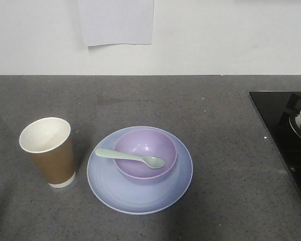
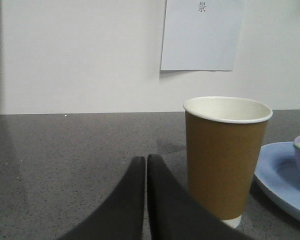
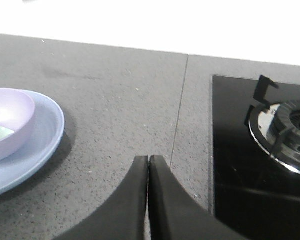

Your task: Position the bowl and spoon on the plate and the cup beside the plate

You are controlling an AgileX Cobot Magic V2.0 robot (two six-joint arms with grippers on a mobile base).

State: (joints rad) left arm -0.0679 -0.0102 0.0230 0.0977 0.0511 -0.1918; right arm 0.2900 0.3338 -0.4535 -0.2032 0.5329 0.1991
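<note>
The lavender bowl (image 1: 145,154) sits on the pale blue plate (image 1: 121,192) at the counter's middle. The mint-green spoon (image 1: 129,157) lies across the bowl, its handle over the left rim. The brown paper cup (image 1: 48,151) stands upright just left of the plate. In the left wrist view my left gripper (image 2: 146,159) is shut and empty, low over the counter left of the cup (image 2: 225,157). My right gripper (image 3: 148,159) is shut and empty, right of the plate (image 3: 37,145) and bowl (image 3: 10,120). Neither gripper shows in the front view.
A black glass hob (image 1: 286,130) with a gas burner (image 3: 285,135) lies at the right edge of the grey counter (image 1: 226,115). A white wall with a taped paper sheet (image 1: 118,22) stands behind.
</note>
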